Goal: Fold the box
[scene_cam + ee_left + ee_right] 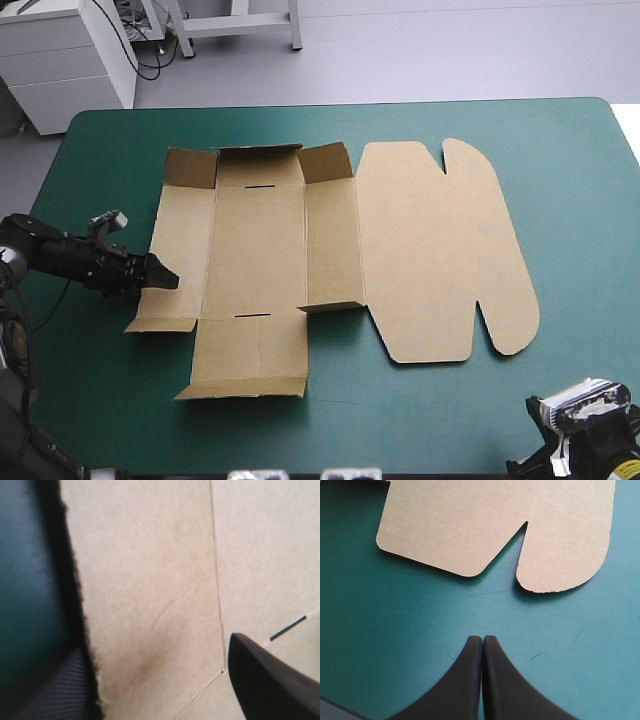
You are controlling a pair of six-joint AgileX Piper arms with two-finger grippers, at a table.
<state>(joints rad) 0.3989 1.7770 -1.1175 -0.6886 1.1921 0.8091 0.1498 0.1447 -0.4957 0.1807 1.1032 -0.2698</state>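
Box (258,250): brown, lies opened out and almost flat on the teal-green cover (580,200), roughly mid-table. At the box's right side, lid panel (440,250), flat, ending in a rounded lobe at each end with a notch cut beside it. Along the box's far edge, three short flaps (258,165), the outer two tilted up a little; along its near edge, a longer flap (250,360) with the front lip slightly raised. Two thin slots (258,186) in the base panel, one by the far crease, one by the near. Left gripper (160,277): sits at the box's left edge, low over the cover, jaws apart and straddling that edge. In the left wrist view, one of the fingers (265,680) over the board's upper face close to a crease, the other outside the edge and partly hidden beneath it; cannot tell whether either touches the board. Right gripper (482,639): hangs well apart from the box, off its near right corner, jaws pressed together in one pointed arch, gripping nothing, tips aimed toward the lid panel's near notch, bare cover between.
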